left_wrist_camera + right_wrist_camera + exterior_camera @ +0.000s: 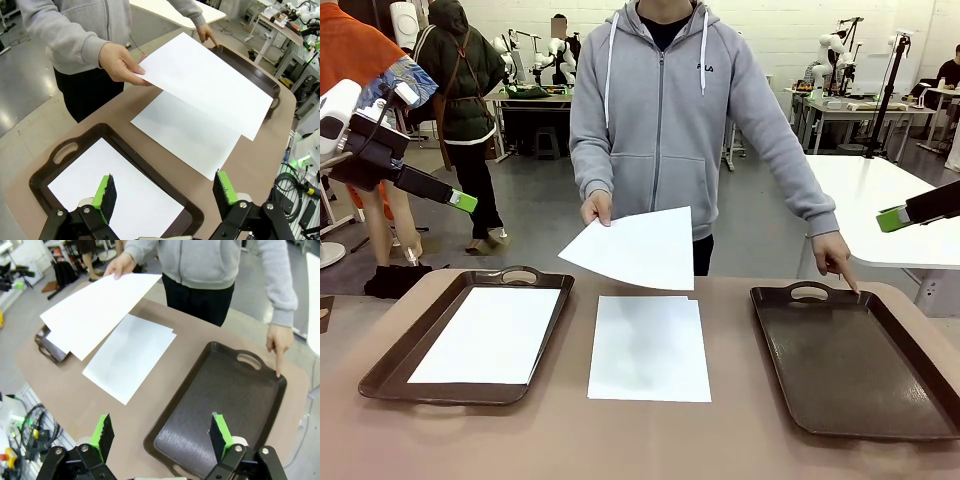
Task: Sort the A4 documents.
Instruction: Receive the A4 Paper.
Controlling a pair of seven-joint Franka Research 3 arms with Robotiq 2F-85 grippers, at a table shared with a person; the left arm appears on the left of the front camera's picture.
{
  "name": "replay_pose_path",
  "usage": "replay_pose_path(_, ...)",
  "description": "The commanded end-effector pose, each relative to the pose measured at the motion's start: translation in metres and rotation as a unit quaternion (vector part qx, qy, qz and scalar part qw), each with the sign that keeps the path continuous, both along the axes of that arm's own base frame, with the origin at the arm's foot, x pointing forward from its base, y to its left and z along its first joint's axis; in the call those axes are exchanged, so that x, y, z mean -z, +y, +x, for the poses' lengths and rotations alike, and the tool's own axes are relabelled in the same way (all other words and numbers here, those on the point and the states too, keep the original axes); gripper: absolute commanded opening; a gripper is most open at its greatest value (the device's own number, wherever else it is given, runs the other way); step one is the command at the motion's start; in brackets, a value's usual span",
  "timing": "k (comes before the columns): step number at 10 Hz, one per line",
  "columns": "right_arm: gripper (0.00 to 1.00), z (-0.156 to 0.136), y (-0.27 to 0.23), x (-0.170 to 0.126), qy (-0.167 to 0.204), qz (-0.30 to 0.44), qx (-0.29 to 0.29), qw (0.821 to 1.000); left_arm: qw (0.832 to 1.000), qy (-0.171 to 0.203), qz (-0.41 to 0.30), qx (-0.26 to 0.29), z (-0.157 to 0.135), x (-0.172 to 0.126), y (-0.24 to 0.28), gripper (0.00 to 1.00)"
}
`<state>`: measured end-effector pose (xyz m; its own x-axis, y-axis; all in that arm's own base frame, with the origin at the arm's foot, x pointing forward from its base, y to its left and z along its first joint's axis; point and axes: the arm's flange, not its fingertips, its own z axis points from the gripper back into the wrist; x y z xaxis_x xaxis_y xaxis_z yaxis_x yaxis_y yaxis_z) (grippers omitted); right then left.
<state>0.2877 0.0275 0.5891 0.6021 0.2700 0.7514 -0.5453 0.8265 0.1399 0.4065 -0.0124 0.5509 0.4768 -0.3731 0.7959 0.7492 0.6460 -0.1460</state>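
Observation:
A person in a grey hoodie holds one white A4 sheet (638,246) in a hand (597,208) above the table's far middle; the held sheet also shows from the wrists (210,82) (95,307). Beneath it a small stack of A4 sheets (650,347) (187,132) (129,355) lies flat on the table. Another sheet (493,334) (107,192) rests in the left brown tray (420,350). The right brown tray (860,360) (215,405) holds nothing; the person's other hand (833,255) (278,342) points at its far rim. My left gripper (165,192) and right gripper (162,432) hang open, raised above the table, with nothing between the fingers.
The tan table (640,440) runs across the front. A white table (880,205) stands behind at the right. Cables and devices (22,435) lie on a slatted metal base beside the table. Other benches stand in the room's back.

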Motion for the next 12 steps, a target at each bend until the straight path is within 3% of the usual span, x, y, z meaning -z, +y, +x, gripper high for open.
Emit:
replay_pose_path(1, 1.00, 0.042, 0.007, 0.020, 0.027, 0.058, 0.040, 0.997, 1.000, 0.000, -0.004, 0.001, 0.000, 0.000, 0.000, 1.00)
replay_pose_path(3, 1.00, 0.094, 0.030, 0.061, 0.088, 0.094, 0.055, 0.990, 1.000, 0.000, -0.004, 0.001, 0.000, 0.000, 0.000, 1.00)
replay_pose_path(6, 1.00, 0.142, 0.054, 0.108, 0.169, 0.187, 0.073, 0.965, 1.000, 0.000, -0.004, 0.001, 0.000, 0.000, 0.000, 1.00)
replay_pose_path(9, 1.00, 0.185, 0.088, 0.142, 0.228, 0.307, 0.057, 0.922, 1.000, 0.000, -0.004, 0.001, 0.000, 0.000, 0.000, 1.00)
replay_pose_path(11, 1.00, 0.207, 0.110, 0.165, 0.274, 0.367, 0.049, 0.888, 1.000, 0.000, -0.004, 0.001, 0.000, 0.000, 0.000, 1.00)
replay_pose_path(12, 1.00, 0.211, 0.118, 0.174, 0.291, 0.374, 0.043, 0.880, 1.000, 0.000, -0.004, 0.001, 0.000, 0.000, 0.000, 1.00)
